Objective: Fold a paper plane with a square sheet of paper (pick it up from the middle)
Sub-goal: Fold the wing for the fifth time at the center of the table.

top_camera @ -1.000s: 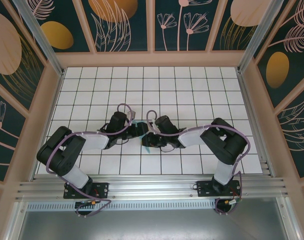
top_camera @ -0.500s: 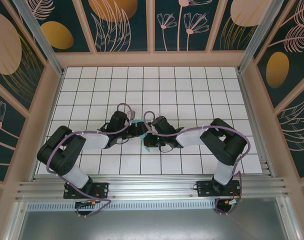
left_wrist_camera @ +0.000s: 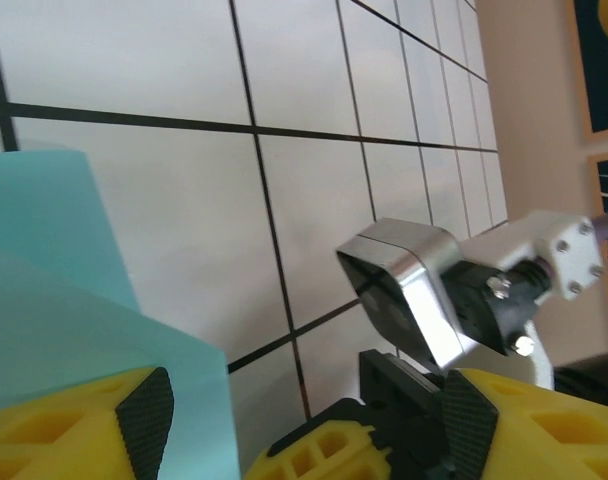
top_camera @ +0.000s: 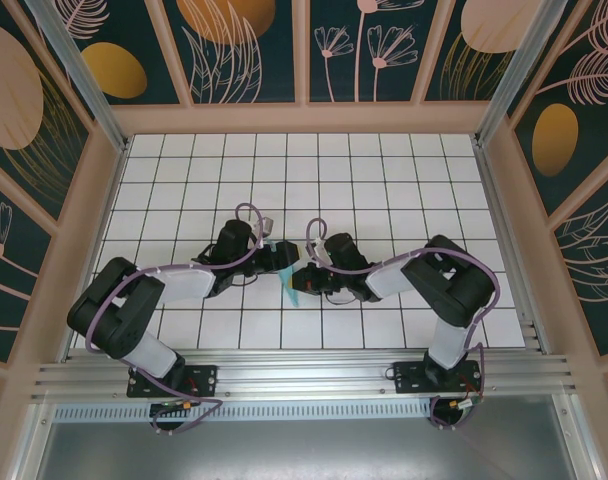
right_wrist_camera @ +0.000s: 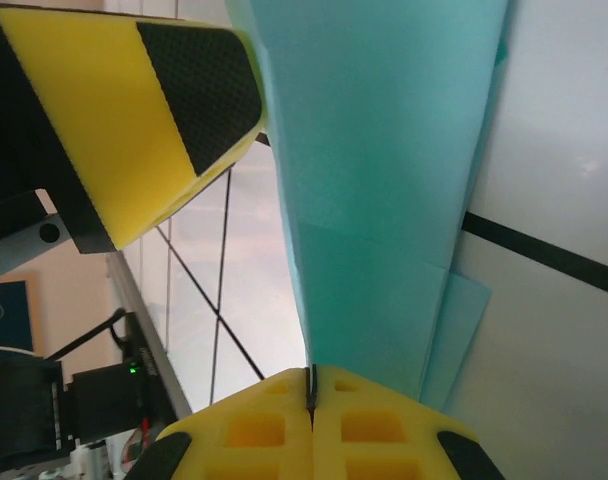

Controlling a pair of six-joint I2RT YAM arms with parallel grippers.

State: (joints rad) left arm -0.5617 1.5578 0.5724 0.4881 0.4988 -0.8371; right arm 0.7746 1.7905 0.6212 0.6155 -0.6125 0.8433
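Note:
The turquoise sheet of paper is folded into a long, narrow wedge of several layers, and a sliver of it shows between the two wrists at mid-table. My right gripper is shut on its folded edge, yellow fingers pressed together with the paper running up away from them. My left gripper is open right beside it. The paper lies against the left gripper's left finger pad and reaches partly into the gap. From above, the left gripper and right gripper nearly touch.
The white tiled floor stretches free behind and to both sides of the arms. Patterned walls with pink frames enclose it. The right arm's silver wrist camera block sits close in front of my left gripper.
My right gripper has closed onto the folded paper. Both wrists shifted slightly, and more of the paper's lower tip shows between them. The left jaws opened a touch wider.

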